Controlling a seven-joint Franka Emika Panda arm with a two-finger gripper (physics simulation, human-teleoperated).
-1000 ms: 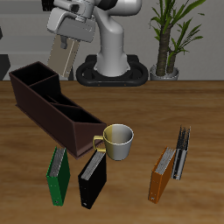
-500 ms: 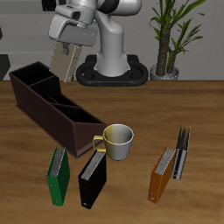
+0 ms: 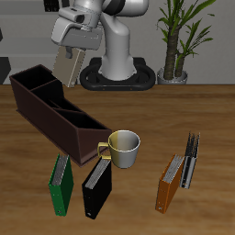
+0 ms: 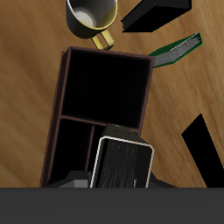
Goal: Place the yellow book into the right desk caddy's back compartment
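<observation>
My gripper point(image 3: 70, 52) is shut on the yellow book point(image 3: 66, 66) and holds it upright in the air above the back end of the right desk caddy point(image 3: 55, 125). The book hangs below the fingers, tan cover showing, clear of the caddy's rim. In the wrist view the book point(image 4: 122, 164) shows its dark spine and pale page edges, over the caddy point(image 4: 108, 54), whose dark open compartments are split by thin dividers. The fingertips show on either side of the book in that view.
A cream mug point(image 3: 123, 148) stands at the caddy's front end. A green book point(image 3: 61, 184) and a black book point(image 3: 96, 187) stand near the table's front edge. An orange book point(image 3: 168, 184) and a dark grey book point(image 3: 191, 159) stand beside the mug's far side. The robot base point(image 3: 117, 75) and a plant point(image 3: 180, 41) are at the back.
The gripper with the yellow book has come down a little toward the caddy's back end. Nothing on the table has moved.
</observation>
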